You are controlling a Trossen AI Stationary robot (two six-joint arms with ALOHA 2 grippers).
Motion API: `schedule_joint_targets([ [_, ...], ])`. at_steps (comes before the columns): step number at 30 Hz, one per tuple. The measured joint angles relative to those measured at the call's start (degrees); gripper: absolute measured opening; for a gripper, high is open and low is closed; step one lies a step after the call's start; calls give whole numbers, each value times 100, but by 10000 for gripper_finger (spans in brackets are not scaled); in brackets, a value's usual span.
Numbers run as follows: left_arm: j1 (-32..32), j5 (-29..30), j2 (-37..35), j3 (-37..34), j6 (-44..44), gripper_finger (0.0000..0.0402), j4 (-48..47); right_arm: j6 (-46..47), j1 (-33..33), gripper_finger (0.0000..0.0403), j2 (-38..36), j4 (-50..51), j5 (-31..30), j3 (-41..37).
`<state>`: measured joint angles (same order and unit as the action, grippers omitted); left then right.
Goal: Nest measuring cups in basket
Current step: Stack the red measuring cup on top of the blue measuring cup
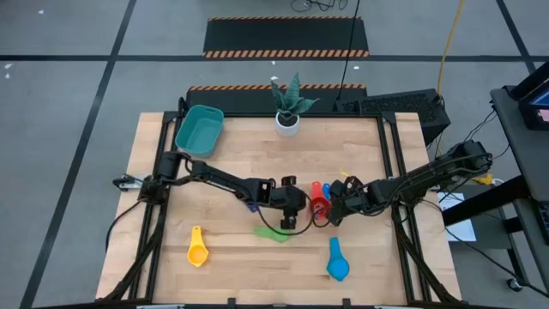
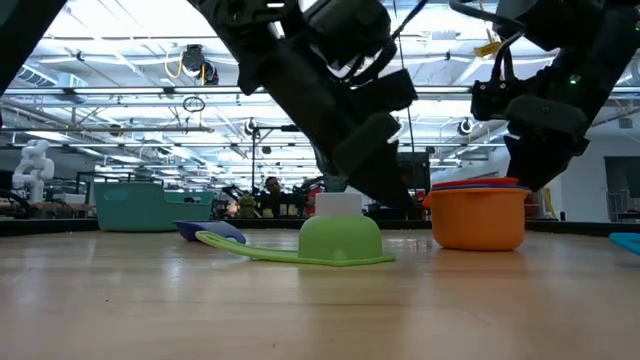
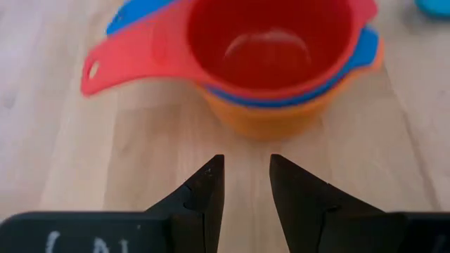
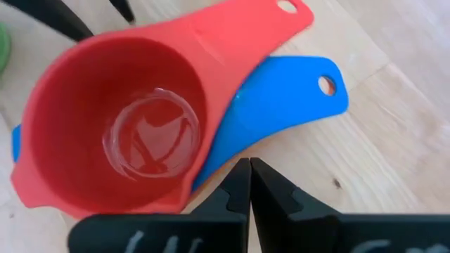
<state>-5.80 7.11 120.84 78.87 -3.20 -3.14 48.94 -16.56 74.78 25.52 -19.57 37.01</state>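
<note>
A red measuring cup (image 3: pixel 271 42) sits nested in a blue one and an orange one (image 3: pixel 274 116), a stack standing upright at the table's middle (image 1: pixel 319 202). My left gripper (image 3: pixel 246 165) stands open just left of the stack, nothing between its fingers. My right gripper (image 4: pixel 249 165) is shut at the stack's right side, by the blue cup's handle (image 4: pixel 288 98). A green cup (image 2: pixel 340 240) lies bowl-down near the stack, and a dark blue cup (image 2: pixel 210 232) lies beyond it. The teal basket (image 1: pixel 199 129) stands at the far left. My right gripper's shut fingertips (image 4: pixel 239 179) come slanting down from the table's right to the stack's side, under the base of the blue handle. I cannot tell whether they touch the stack.
A yellow cup (image 1: pixel 197 249) lies near the front left and a light blue cup (image 1: pixel 336 262) near the front right. A white plant pot (image 1: pixel 287 120) stands at the far edge, right of the basket. Bare wood lies between the basket and the arms.
</note>
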Motion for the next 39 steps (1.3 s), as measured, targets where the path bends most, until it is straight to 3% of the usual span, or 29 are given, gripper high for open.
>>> schedule_joint_targets([
  [9,-224,-609,-3,7,221,117,681,-252,0,0,0,-165,-145,2],
  [16,-424,-1042,-5,9,32,117,516,-369,0,0,0,-122,-150,2],
  [24,-332,-380,-67,9,-123,117,359,-374,0,0,0,-10,-133,4],
  [29,-87,-402,97,-1,-256,117,155,-404,-2,0,0,-130,-121,4],
  [39,66,-411,92,9,-299,117,644,-656,46,0,37,-373,-156,4],
])
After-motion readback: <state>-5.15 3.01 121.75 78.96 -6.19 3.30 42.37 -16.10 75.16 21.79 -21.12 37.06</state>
